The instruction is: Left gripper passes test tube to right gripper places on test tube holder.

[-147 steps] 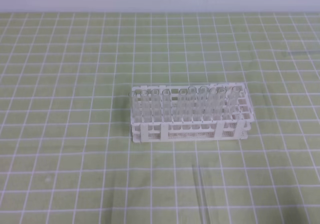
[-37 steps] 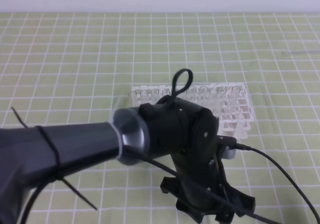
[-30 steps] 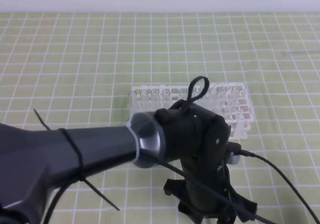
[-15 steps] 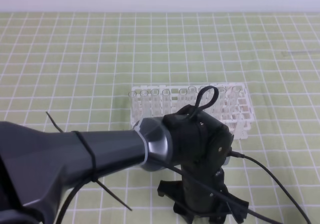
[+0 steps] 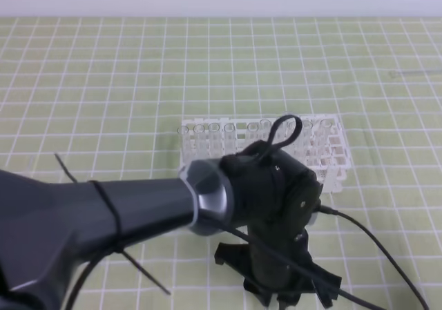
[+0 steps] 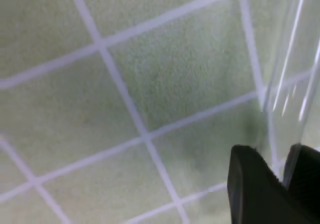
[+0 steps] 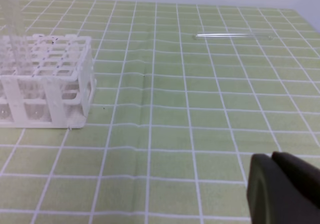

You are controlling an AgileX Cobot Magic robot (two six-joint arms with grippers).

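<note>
The left gripper [image 5: 293, 299] is down low at the front edge of the green grid mat [image 5: 103, 82], right in front of the test tube holder [image 5: 330, 159], and its big glossy grey arm blocks most of the overhead shot. You can't see the fingertips from up there at all.

The left wrist view is where it gets useful. The two black fingers [image 6: 252, 189] sit in the bottom right corner with only a narrow gap between them, and the test tube [image 6: 290, 74] runs straight up out of that gap. It's a clear tube, so mostly you just see the bright edge streaks against the mat. The fingers look like they're right up against the glass on both sides, so I'd call it a pinch on the tube.

The right gripper [image 7: 272, 156] pokes into its own wrist view at bottom right, fingers pressed together with nothing in them, hovering over bare mat. The white holder sits off to its left, well apart. Another clear tube [image 7: 232, 35] lies flat on the mat farther back.
</note>
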